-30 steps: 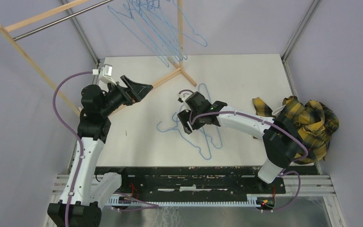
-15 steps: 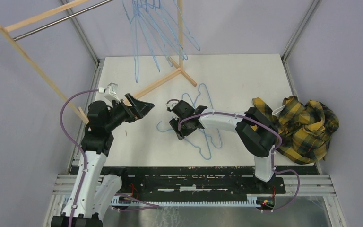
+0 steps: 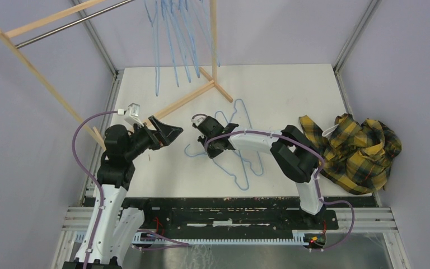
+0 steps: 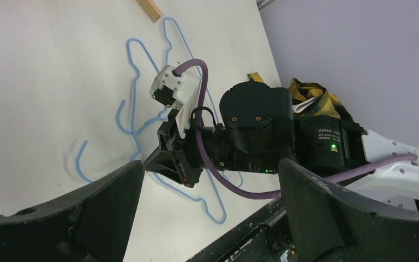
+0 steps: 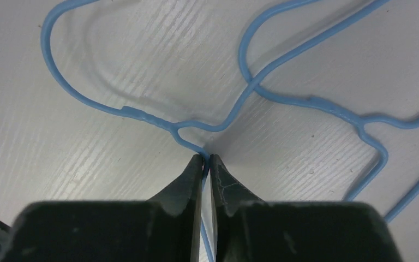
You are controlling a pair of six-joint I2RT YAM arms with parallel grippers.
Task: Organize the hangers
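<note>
Up on the wooden rack (image 3: pixel 45 78), blue wire hangers (image 3: pixel 172 39) dangle from the rod. Loose hangers (image 3: pixel 245 165) lie tangled on the white tabletop (image 3: pixel 291 89) just before the rack's foot, and a yellow plaid shirt (image 3: pixel 364 151) is heaped well to its right. The right claw (image 3: pixel 208 147) is down among the loose ones. The left claw (image 3: pixel 168 133) hovers nearer the rack's foot, facing it, perhaps ready for a handover.

From the left wrist, its fingers (image 4: pixel 87 213) gape wide around nothing. A small label on the right arm is too tiny to read.

From the right wrist, the claw is pinched tight on one wire of the loose hangers (image 5: pixel 140 113), likely to pull it free.
</note>
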